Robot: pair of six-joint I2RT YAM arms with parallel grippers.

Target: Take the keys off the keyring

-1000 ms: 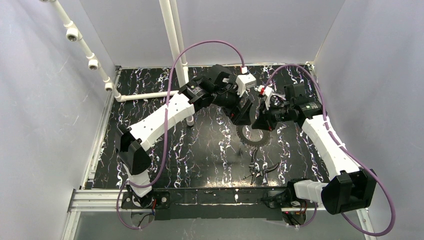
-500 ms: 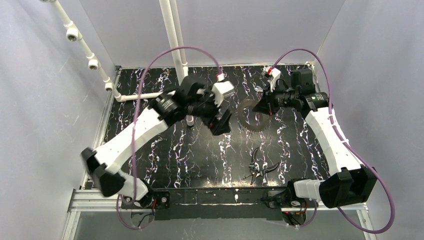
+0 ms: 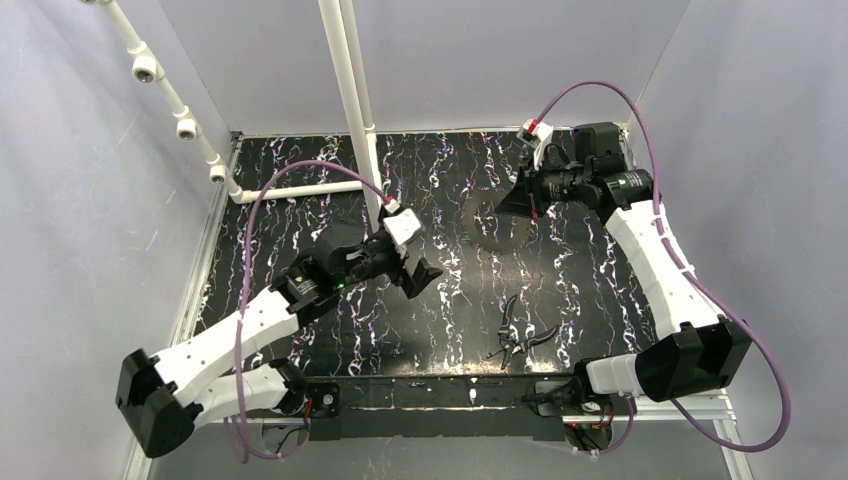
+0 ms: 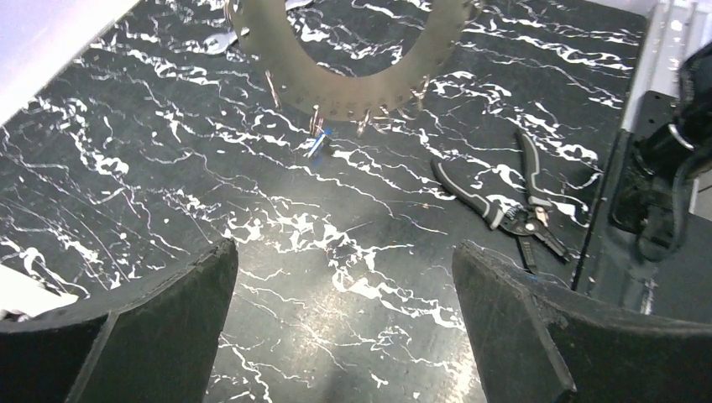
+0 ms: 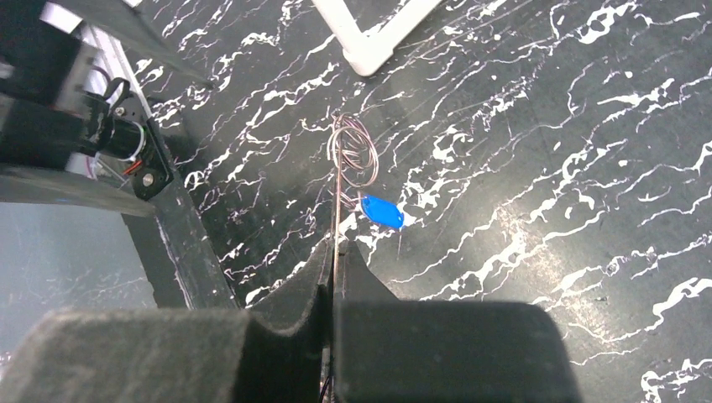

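Nearest your bases, the pliers [image 3: 520, 335] lay flat on the table [image 4: 252, 193], well apart from the work and touched by neither arm. A little beyond them and to the left, your left gripper [image 3: 424, 274] hovered high over the table with its jaws spread wide and nothing between them. Judged: it sat there so that its wrist camera faced the work and the fingers were free to take a key. Farther out, the keyring [image 4: 361, 84] was carried by your right gripper [image 5: 334, 252], whose jaws were pinched tight on the thin plate at its far rim. The right wrist view showed the plate edge-on, running straight out from the fingertips. Judged: gripping the far rim left the near rim, and what hung from it, open to the left arm. The key [image 4: 317, 143] hung at that near rim from small wire loops [image 5: 354, 155]. Its long axis ran from the rim down toward the table at a slight slant, with the blue head at the low end and lying to one side of the plate. I could not tell whether the head touched the table. Other small pale pieces [image 4: 363, 124] hung along the same rim, too small to name.
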